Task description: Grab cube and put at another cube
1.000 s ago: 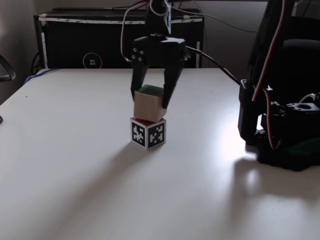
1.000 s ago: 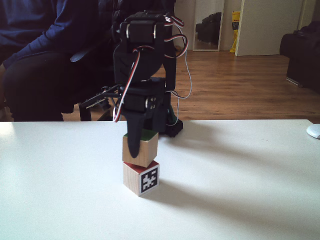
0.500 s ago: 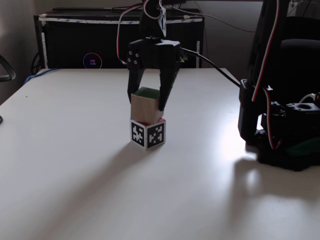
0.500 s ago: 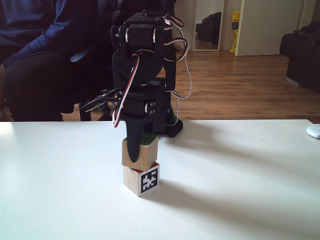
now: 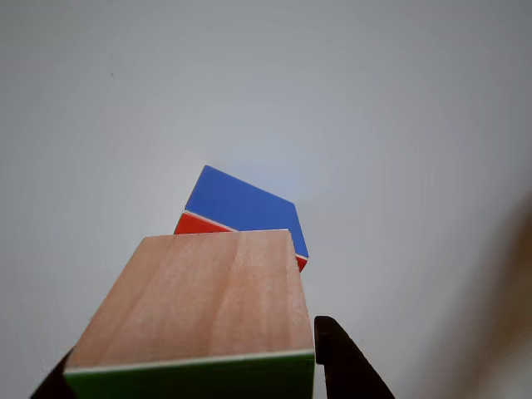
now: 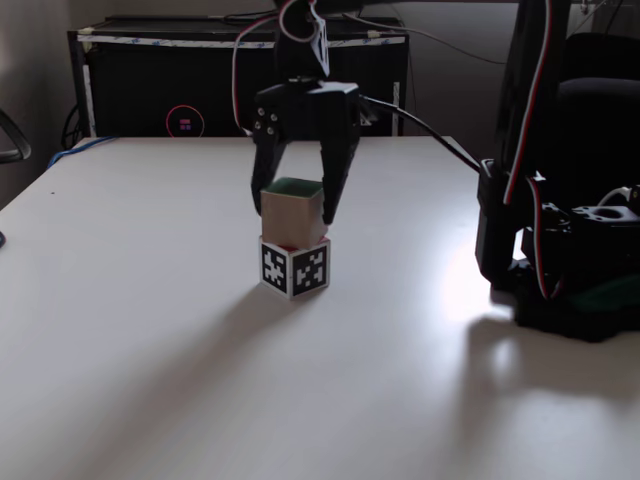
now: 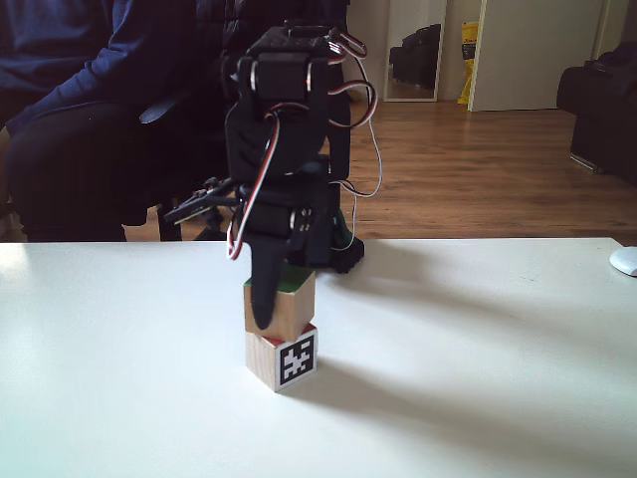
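A black robot arm reaches over a white worktop (image 6: 150, 330), and its hand (image 6: 295, 205) hangs over a small stack of two wooden cubes. The cube (image 6: 293, 211), bare light wood with a green top face, sits on top of another cube (image 6: 294, 268), which carries black-and-white square markers on two faces in a fixed view. In the other view, looking down from the hand, the cube (image 5: 195, 312) fills the lower frame with its wood grain face and a green edge at the bottom, and another cube (image 5: 241, 206) shows below it with a blue face and a red face, turned at an angle to the one above. The hand's two black fingers (image 6: 334, 185) stand spread on either side of the cube; in the other view the dark fingertips (image 5: 341, 362) sit just beside the cube's lower corners, and whether they touch it cannot be told. In a fixed view from the opposite side, the hand (image 7: 269, 314) hangs in front of the cube (image 7: 291, 307), which rests a little offset on another cube (image 7: 284, 360). A person in dark blue clothing (image 7: 70, 110) sits behind the worktop.
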Available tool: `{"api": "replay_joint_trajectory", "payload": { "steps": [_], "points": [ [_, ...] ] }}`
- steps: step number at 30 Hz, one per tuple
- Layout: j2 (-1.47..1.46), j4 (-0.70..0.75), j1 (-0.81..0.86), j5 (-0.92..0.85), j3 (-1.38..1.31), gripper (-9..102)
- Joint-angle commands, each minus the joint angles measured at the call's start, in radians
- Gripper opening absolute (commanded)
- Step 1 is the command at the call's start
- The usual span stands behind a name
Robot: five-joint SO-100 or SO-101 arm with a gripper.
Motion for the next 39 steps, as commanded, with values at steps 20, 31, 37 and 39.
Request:
{"api": "replay_joint_trajectory", "payload": {
  "steps": [20, 31, 37, 39],
  "points": [
    [0.56, 0.192, 0.011, -0.095, -0.067, 44],
    [1.466, -0.08, -0.057, -0.238, 0.416, 47],
    [1.684, -0.183, -0.074, -0.278, 0.775, 46],
    [1.687, -0.196, -0.074, -0.276, 0.841, 44]
  ]
}}
